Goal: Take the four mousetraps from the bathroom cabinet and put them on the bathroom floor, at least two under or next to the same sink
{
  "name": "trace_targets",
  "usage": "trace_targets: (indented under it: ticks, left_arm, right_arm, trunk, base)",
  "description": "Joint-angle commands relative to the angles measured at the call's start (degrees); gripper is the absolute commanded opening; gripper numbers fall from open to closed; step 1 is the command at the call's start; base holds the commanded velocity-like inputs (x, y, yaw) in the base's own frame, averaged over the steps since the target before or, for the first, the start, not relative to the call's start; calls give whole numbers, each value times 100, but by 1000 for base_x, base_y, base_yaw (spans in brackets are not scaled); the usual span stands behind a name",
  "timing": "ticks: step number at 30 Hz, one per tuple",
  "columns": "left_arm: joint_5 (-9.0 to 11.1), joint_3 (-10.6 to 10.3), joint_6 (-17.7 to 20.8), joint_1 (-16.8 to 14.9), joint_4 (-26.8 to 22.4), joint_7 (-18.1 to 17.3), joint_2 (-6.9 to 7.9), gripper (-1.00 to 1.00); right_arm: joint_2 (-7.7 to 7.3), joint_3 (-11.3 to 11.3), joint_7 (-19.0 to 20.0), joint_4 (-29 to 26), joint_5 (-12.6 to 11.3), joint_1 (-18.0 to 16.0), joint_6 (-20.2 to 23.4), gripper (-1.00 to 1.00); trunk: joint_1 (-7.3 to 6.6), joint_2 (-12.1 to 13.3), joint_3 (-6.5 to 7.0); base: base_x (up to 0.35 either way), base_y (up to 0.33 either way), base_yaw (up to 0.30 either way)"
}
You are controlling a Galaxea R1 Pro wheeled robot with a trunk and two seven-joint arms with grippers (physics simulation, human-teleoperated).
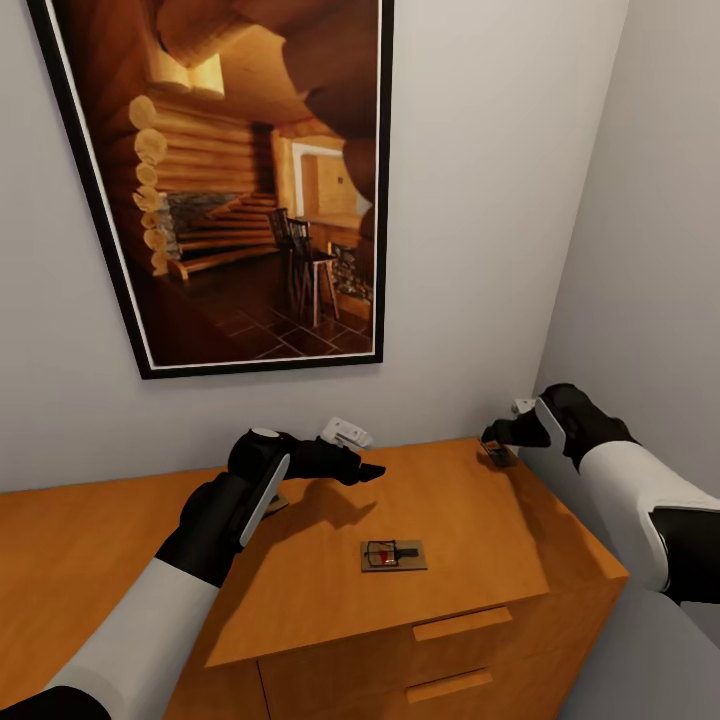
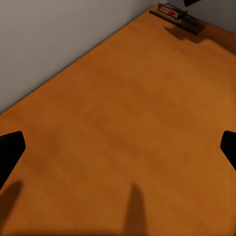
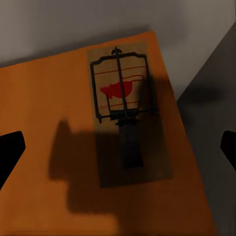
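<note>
Orange-brown cabinet (image 1: 300, 590): two mousetraps lie on top.
Right gripper (image 1: 497, 437): jaws wide, empty, corner mousetrap (image 3: 121, 103) between and beyond the tips.
Left gripper (image 1: 360, 470): jaws wide, empty, middle mousetrap (image 1: 393, 556) lying off to one side.

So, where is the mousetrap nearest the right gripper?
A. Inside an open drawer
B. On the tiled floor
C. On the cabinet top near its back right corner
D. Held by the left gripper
C: the mousetrap lies flat on the cabinet top by the corner, under the open right gripper.
</note>
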Motion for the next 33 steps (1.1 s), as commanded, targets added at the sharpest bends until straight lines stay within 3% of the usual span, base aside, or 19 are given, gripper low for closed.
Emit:
trace_targets:
  ticks: [1, 16, 25, 33]
  left_arm:
    - [-7, 2, 34, -5, -3, -19, -2, 100]
    - [-7, -3, 31, -5, -3, -19, -2, 100]
    - [-7, -5, 28, -5, -3, -19, -2, 100]
    - [-7, -5, 28, -5, -3, -19, -2, 100]
  right_arm:
    - [-3, 9, 22, 5, 6, -3, 21, 100]
    - [-50, 48, 349, 63, 13, -2, 9, 100]
    - [-91, 661, 603, 60, 7, -3, 9, 100]
    - [-99, 881, 745, 65, -19, -3, -74, 100]
  trunk:
    - [0, -4, -7]
    - [0, -4, -7]
    - [0, -4, -7]
    - [0, -4, -7]
  base:
    - [0, 0, 0]
    - [0, 0, 0]
    - [0, 0, 0]
    - [0, 0, 0]
